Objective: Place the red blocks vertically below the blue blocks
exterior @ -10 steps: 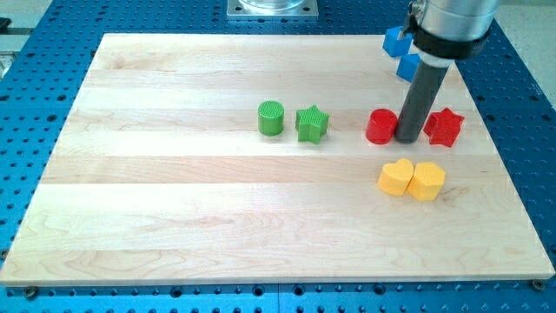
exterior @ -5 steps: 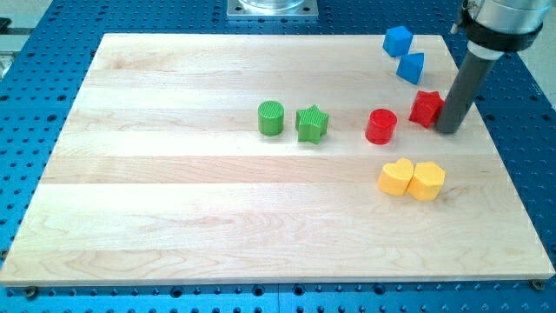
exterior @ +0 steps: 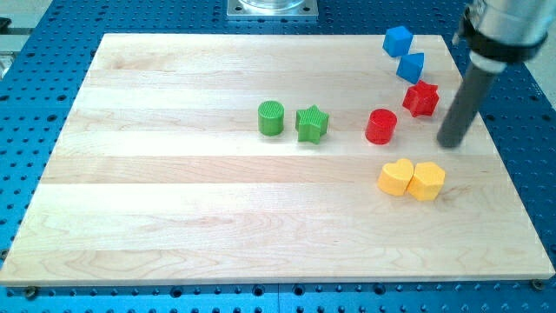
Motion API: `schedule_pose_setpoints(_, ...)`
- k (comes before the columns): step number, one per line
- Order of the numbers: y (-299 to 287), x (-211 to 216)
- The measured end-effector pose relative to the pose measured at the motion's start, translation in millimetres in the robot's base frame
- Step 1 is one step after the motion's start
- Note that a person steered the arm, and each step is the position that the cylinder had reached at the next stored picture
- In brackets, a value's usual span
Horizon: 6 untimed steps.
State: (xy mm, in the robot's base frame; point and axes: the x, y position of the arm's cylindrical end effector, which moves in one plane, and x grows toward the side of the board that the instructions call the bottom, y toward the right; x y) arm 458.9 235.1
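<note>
Two red blocks sit left of my tip (exterior: 451, 143); rod carries no jaws, so grip state does not apply.
Red star (exterior: 421, 98) lies just below blue blocks (exterior: 404, 54); red cylinder (exterior: 380, 126) farther left, risks glancing sideways into yellow blocks (exterior: 412, 179). No legible markings.

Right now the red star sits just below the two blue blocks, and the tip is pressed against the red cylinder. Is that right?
Not quite. In the camera view the red star does sit just below the blue blocks, but my tip touches nothing: it stands apart, to the view's right of the red cylinder.
</note>
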Motion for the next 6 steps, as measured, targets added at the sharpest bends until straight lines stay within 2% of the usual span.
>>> schedule_pose_setpoints(1, -29.7, 6.8)
schedule_pose_setpoints(3, -133.6, 3.0)
schedule_pose_setpoints(4, -159.9, -4.5)
schedule_pose_setpoints(5, -136.9, -36.0)
schedule_pose_setpoints(6, -116.9, -46.6)
